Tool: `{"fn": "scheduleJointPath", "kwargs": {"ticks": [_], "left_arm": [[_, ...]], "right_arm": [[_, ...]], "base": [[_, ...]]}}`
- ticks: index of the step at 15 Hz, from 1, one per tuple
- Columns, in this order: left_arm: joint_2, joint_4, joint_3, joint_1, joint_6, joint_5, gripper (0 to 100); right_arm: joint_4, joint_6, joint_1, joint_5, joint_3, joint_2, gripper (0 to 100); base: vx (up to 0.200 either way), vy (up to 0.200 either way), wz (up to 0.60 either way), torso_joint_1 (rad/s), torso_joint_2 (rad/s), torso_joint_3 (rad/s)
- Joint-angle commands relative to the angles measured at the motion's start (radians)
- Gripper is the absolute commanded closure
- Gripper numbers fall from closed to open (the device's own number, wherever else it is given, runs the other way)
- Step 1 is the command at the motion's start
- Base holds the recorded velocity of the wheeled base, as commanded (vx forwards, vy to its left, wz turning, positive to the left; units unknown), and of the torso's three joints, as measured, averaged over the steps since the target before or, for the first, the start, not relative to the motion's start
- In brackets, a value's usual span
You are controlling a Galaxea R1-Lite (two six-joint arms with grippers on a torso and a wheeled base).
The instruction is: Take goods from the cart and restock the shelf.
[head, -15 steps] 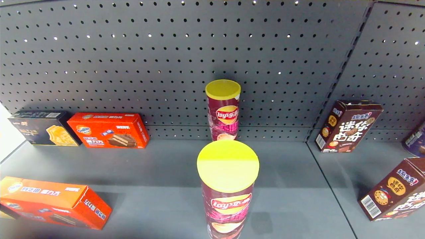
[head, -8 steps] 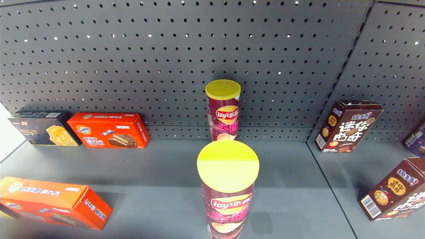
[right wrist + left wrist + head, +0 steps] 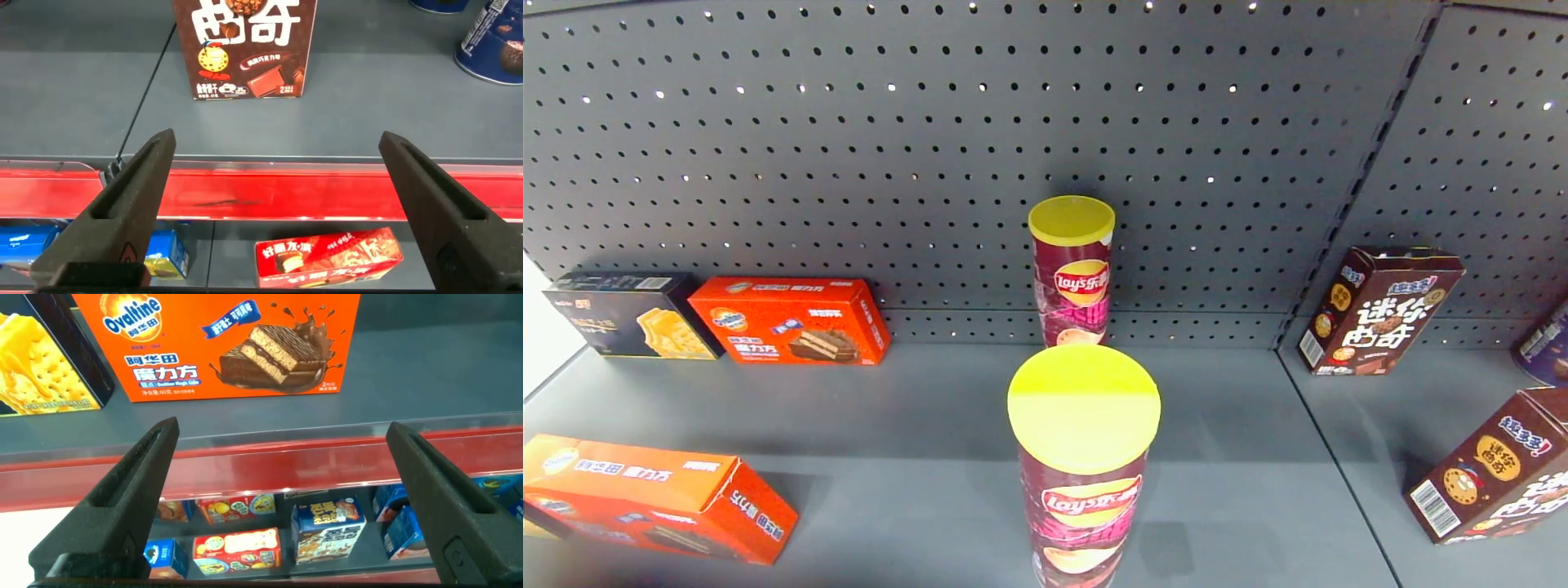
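Nothing moved over last second. Front can (image 3: pixel 1083 457) upright on shelf (image 3: pixel 915 425); second can (image 3: pixel 1071 269) directly behind it. Left hand (image 3: pixel 282 426) and right hand (image 3: pixel 278 137) wide open, empty, either side of front can at shelf lip. Likely between placements; next fetch due.
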Motion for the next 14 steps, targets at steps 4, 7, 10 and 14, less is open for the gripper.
{"fn": "scheduleJointPath", "kwargs": {"ticks": [4,7,10,14], "left_arm": [[0.0,0.0,0.0,0.001,0.002,-0.001,0],[0.0,0.0,0.0,0.001,0.003,-0.001,0],[0.0,0.0,0.0,0.001,0.003,-0.001,0],[0.0,0.0,0.0,0.001,0.002,-0.001,0]], "right_arm": [[0.0,-0.001,0.0,0.0,0.0,0.002,0],[0.0,-0.001,0.0,0.0,0.0,0.002,0],[0.0,-0.001,-0.002,0.0,0.0,0.002,0],[0.0,-0.001,0.0,0.0,0.0,0.002,0]], "base": [[0.0,0.05,0.0,-0.001,0.0,-0.001],[0.0,0.0,0.0,0.0,0.0,0.0],[0.0,0.067,0.0,0.001,0.0,0.001],[0.0,0.05,0.0,-0.001,0.0,0.001]]}}
